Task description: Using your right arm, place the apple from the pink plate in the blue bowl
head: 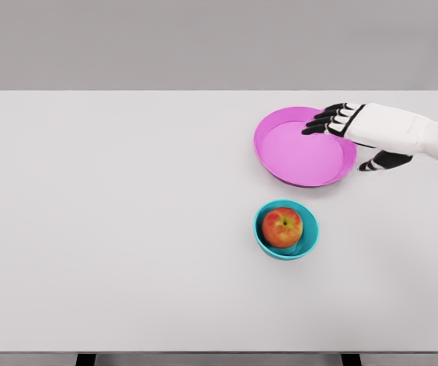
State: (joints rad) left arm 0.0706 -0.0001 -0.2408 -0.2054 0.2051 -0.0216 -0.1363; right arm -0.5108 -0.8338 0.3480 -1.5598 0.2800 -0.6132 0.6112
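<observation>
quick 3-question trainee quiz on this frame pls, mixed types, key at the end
1. True or false: the apple lies in the blue bowl.
2. The pink plate holds: A) the apple B) nothing C) the bowl.
3. Fill in: the right hand hovers by the plate's far right rim with fingers ____.

Key: 1 true. 2 B. 3 open, holding nothing.

Matt table [127,229], glossy apple [282,227]

One head view looks steeply down from the near edge of the table [127,229], far enough to take in its whole width.
</observation>
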